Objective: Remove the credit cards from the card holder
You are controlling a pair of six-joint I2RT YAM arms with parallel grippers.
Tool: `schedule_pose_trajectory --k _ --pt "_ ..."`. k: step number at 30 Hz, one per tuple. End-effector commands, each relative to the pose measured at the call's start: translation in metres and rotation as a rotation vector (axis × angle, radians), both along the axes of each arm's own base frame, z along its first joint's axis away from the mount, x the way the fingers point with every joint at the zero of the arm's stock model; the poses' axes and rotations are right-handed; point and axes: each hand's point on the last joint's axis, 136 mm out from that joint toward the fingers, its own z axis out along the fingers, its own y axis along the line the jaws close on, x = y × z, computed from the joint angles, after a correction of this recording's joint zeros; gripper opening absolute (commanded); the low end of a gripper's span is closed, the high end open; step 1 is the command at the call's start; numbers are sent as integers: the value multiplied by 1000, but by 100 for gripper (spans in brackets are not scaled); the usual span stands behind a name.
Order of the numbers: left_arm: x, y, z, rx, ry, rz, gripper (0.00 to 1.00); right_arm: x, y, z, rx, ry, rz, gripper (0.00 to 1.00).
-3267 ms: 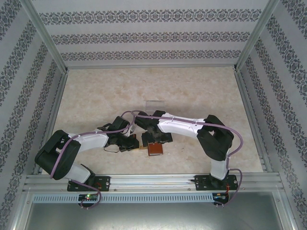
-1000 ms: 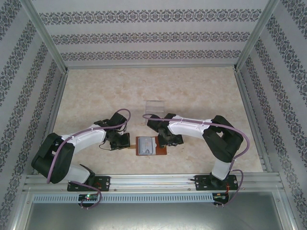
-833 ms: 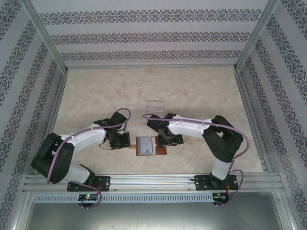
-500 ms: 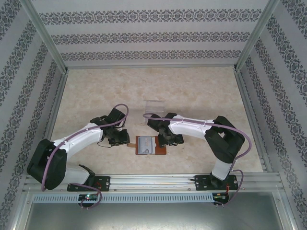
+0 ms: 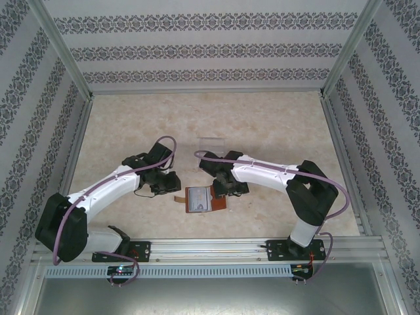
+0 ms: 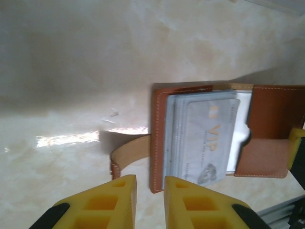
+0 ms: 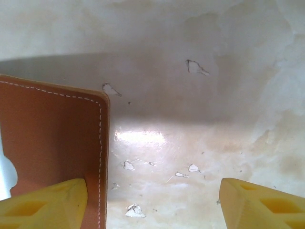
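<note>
The card holder (image 5: 220, 204) lies open and flat on the table between the arms, its brown strap tab (image 6: 127, 153) sticking out to the left. A stack of pale grey credit cards (image 6: 205, 138), the top one marked VIP, sits in its left half; they show as a grey patch (image 5: 199, 199) from above. My left gripper (image 6: 150, 202) hovers just left of the holder, jaws a narrow gap apart with nothing between them. My right gripper (image 7: 152, 205) is wide open, its left fingertip (image 7: 45, 205) resting on the holder's brown right flap (image 7: 52, 138).
A clear plastic box (image 5: 211, 146) stands just behind the two grippers. Patterned walls and metal rails (image 5: 210, 248) enclose the marble-look tabletop (image 5: 262, 125), with bare surface behind and to both sides.
The holder, closed between both grippers before, now lies open. My left gripper has parted its jaws and backed off left from the strap. The right arm shifted slightly.
</note>
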Motion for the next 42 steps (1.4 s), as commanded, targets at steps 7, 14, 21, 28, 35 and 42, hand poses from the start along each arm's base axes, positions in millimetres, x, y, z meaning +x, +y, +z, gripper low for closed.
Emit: schedule_pose_trajectory --k 7,14,21,28,35,42 --pt "4 -46 -10 -73 18 -44 20 1 14 20 56 -21 23 70" --pt "0 -54 -28 -71 46 -53 17 2 23 29 101 -34 26 66" --pt "-3 -54 -41 -67 68 -50 16 3 34 33 160 -34 23 56" --pt "-5 -53 -48 -62 79 -50 14 2 48 47 224 -55 37 46" --pt "-6 -51 -51 -59 83 -45 13 -5 80 49 385 -25 39 31" --pt "-7 -50 -51 -53 83 -46 12 -9 93 27 454 23 -8 29"
